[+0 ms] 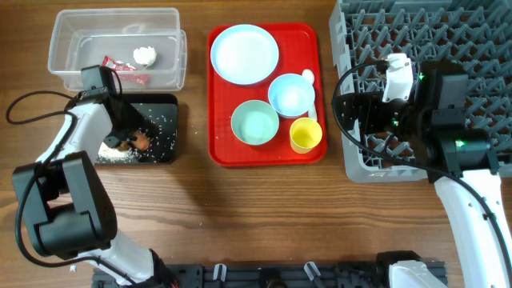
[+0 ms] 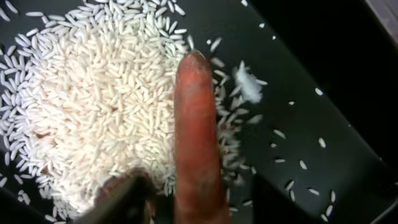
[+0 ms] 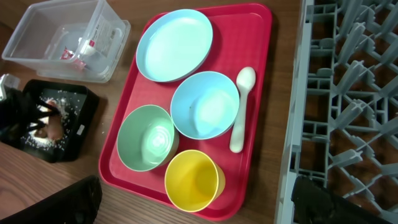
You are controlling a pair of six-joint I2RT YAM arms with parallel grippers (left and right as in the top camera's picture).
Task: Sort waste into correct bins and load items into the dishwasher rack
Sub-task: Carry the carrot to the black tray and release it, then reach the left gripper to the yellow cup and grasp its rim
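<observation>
My left gripper (image 1: pixel 133 134) is down in the black tray (image 1: pixel 164 104), open, with its fingers on either side of the orange carrot piece (image 2: pixel 196 137) and a gap on each side. The carrot lies on a heap of white rice (image 2: pixel 93 106). My right gripper (image 3: pixel 199 208) hangs wide open and empty above the left part of the grey dishwasher rack, to the right of the red serving tray (image 1: pixel 220 152). The pale blue plate (image 1: pixel 244 53), blue bowl (image 1: pixel 291 94), green bowl (image 1: pixel 254 122), yellow cup and white spoon (image 3: pixel 241 109) sit on that tray.
The clear tub (image 1: pixel 72 32) at the back left holds a red wrapper (image 1: pixel 128 74) and a white tissue ball (image 1: pixel 145 56). The grey dishwasher rack (image 1: pixel 448 32) fills the right side, under my right arm. Loose rice grains dot the black tray's floor (image 2: pixel 311 74).
</observation>
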